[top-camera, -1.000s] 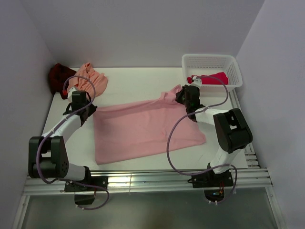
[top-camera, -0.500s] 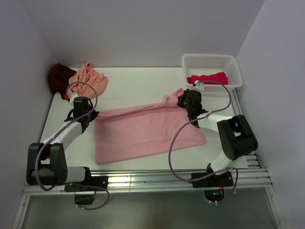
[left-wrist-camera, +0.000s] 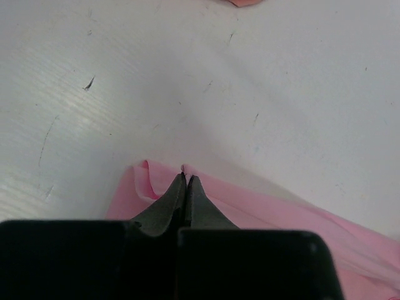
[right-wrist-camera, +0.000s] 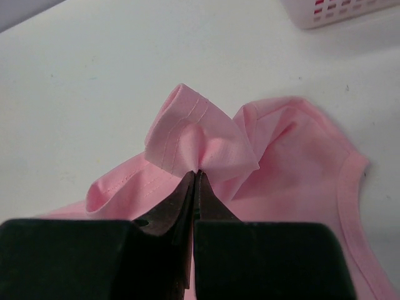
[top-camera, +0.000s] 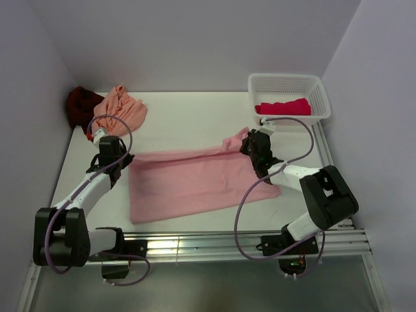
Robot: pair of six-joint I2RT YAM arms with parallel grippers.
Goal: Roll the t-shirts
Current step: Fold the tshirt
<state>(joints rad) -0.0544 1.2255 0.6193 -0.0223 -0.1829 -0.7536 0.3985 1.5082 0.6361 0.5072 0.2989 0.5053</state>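
White table [top-camera: 188, 117] bears the light pink t-shirt [top-camera: 195, 185], spread between our left gripper [left-wrist-camera: 185, 177] and right gripper [right-wrist-camera: 195, 173], each clamped on its far edge, seemingly mid-fold; next we should draw both back evenly.

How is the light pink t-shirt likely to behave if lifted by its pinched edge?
Probably floppy: the light pink t-shirt bunches into folds at the right pincer. Likely light, as two small pinches hold it. It would probably sag between that and the left pincer.
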